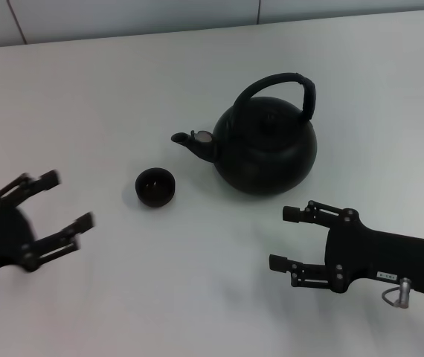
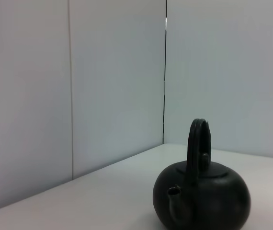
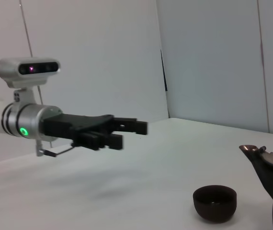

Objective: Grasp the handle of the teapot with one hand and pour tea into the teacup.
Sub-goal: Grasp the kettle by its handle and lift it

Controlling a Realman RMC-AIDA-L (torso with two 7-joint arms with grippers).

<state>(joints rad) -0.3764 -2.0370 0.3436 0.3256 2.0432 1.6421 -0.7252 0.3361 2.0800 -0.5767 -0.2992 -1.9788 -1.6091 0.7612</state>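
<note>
The round black teapot [image 1: 265,147] stands upright mid-table, its spout [image 1: 190,140] pointing to the left and its arched handle [image 1: 280,83] raised over the lid. The small black teacup [image 1: 155,187] sits just in front of the spout, a little apart. My right gripper [image 1: 286,238] hovers open near the table's front, in front of the teapot. My left gripper [image 1: 67,199] hangs open at the left, short of the teacup. The left wrist view shows the teapot [image 2: 201,194] and its handle [image 2: 198,143]. In the right wrist view I see the teacup [image 3: 215,203], the spout [image 3: 265,160] and the left gripper [image 3: 129,133].
A white tabletop [image 1: 123,97] spreads all around the two objects. Pale wall panels [image 2: 103,86] rise behind the table's far edge.
</note>
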